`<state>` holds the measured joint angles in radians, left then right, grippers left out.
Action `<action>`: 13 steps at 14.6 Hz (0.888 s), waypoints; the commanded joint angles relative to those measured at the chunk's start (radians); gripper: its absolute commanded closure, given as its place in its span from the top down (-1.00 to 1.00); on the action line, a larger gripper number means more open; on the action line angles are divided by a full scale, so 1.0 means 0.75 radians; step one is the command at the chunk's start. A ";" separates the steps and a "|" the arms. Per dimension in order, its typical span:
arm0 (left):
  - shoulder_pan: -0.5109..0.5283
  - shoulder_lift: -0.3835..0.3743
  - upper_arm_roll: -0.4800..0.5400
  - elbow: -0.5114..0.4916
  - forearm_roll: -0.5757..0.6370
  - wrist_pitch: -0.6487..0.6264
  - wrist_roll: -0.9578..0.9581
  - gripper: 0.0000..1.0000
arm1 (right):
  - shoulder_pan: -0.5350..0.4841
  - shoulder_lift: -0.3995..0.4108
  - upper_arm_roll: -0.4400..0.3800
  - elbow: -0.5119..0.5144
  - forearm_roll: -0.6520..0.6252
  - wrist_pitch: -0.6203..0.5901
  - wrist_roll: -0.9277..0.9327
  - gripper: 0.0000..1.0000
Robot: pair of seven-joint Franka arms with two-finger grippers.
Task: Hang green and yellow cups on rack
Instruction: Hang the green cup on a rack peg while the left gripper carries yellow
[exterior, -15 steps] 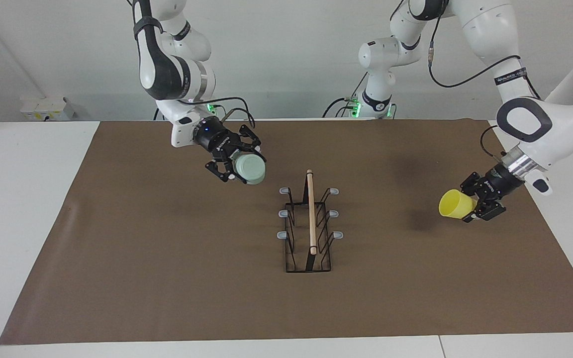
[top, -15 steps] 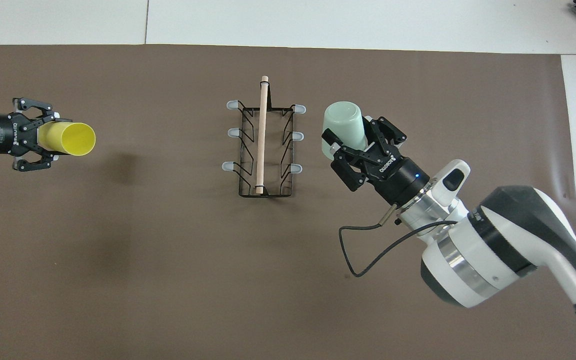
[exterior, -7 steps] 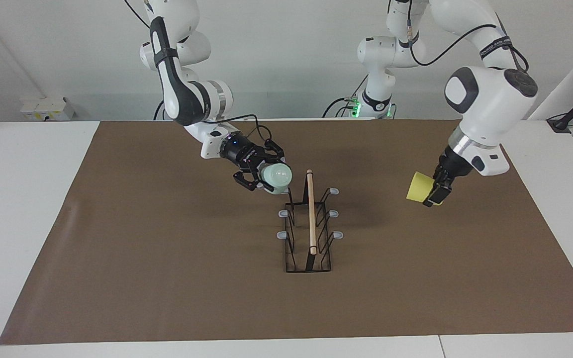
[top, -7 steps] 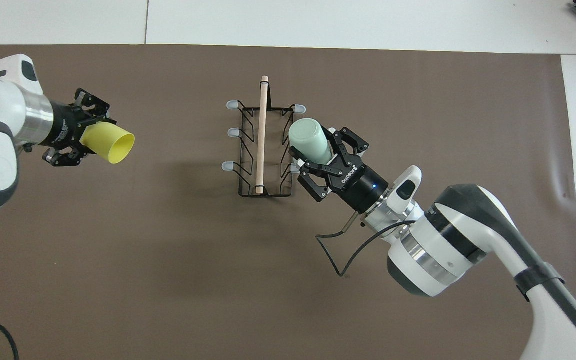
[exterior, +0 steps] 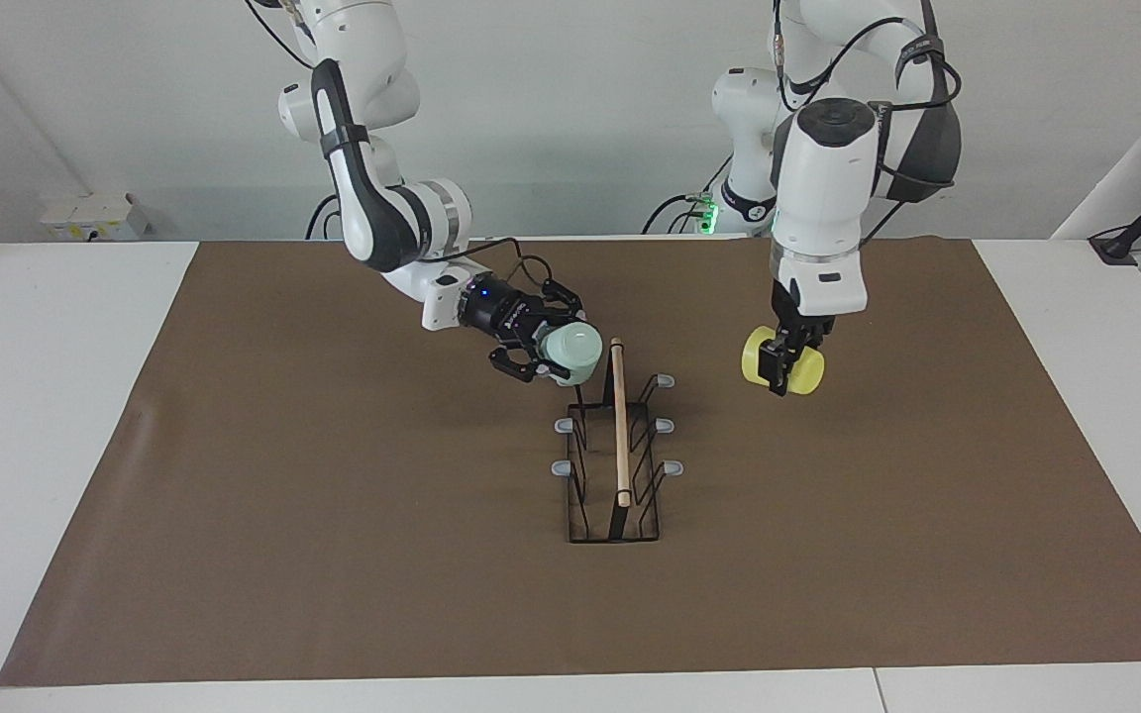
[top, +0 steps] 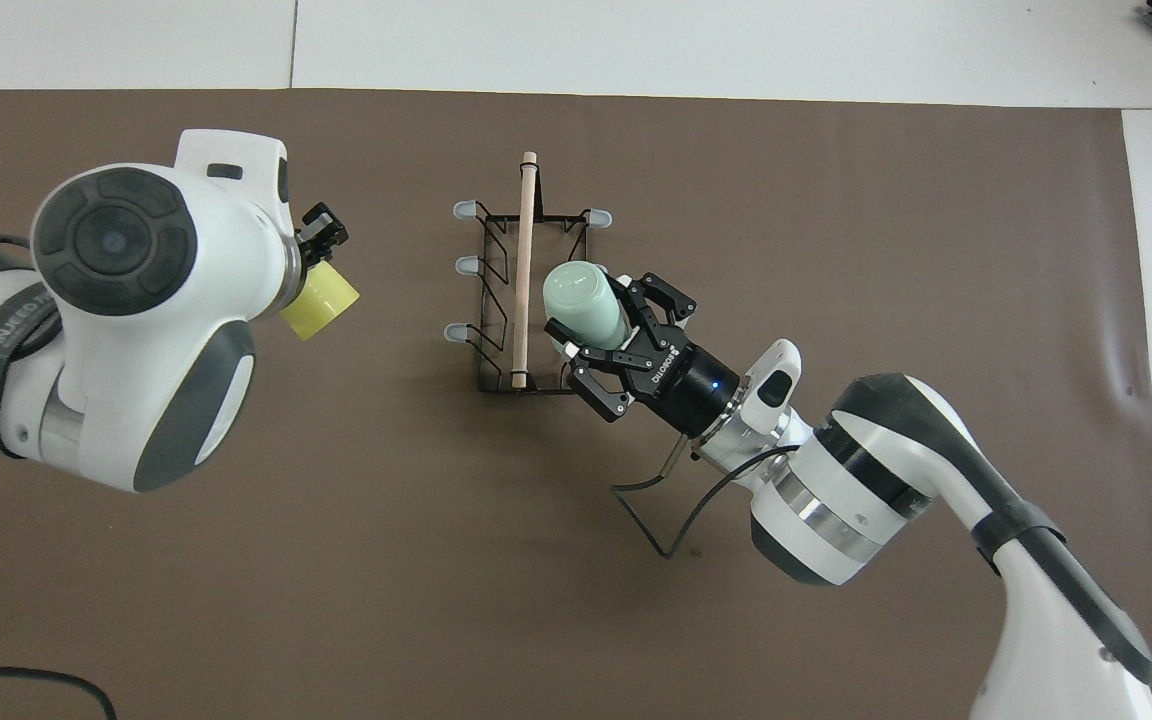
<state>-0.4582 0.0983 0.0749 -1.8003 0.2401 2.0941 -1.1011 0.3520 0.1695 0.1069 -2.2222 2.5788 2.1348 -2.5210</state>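
Note:
The black wire rack (exterior: 620,436) (top: 523,280) with its wooden top rod stands mid-table on the brown mat. My right gripper (exterior: 556,355) (top: 601,320) is shut on the pale green cup (exterior: 575,349) (top: 579,300), held on its side with its base toward the rod. The cup hangs at the rack's pegs on the right arm's side, at the end nearer the robots; whether it touches a peg is unclear. My left gripper (exterior: 786,361) (top: 318,265) points down and is shut on the yellow cup (exterior: 800,366) (top: 321,305), in the air beside the rack toward the left arm's end.
The brown mat (exterior: 333,555) (top: 836,200) covers most of the white table (exterior: 55,396). A black cable (top: 676,510) loops under my right wrist. My left arm's big wrist joint (top: 126,310) hides the mat below it in the overhead view.
My right gripper has carried the green cup in against the rack's pegs. My left arm has swung toward the rack with the yellow cup and turned its gripper downward.

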 commanded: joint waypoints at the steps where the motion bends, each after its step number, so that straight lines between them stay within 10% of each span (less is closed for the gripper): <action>1: -0.092 -0.031 0.023 -0.062 0.129 0.100 -0.011 -1.00 | 0.015 0.029 -0.001 -0.019 0.163 -0.077 -0.089 -1.00; 5: -0.164 -0.049 0.023 -0.168 0.373 0.371 -0.127 -1.00 | -0.003 0.066 -0.003 -0.044 0.163 -0.145 -0.156 -1.00; 13: -0.320 -0.106 0.019 -0.346 0.878 0.388 -0.646 -1.00 | -0.027 0.105 -0.003 -0.048 0.159 -0.202 -0.216 -1.00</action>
<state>-0.6652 0.0851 0.0733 -1.9750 0.8283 2.3640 -1.5006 0.3323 0.2367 0.0927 -2.2450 2.5809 2.0099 -2.6217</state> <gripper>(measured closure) 0.322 0.313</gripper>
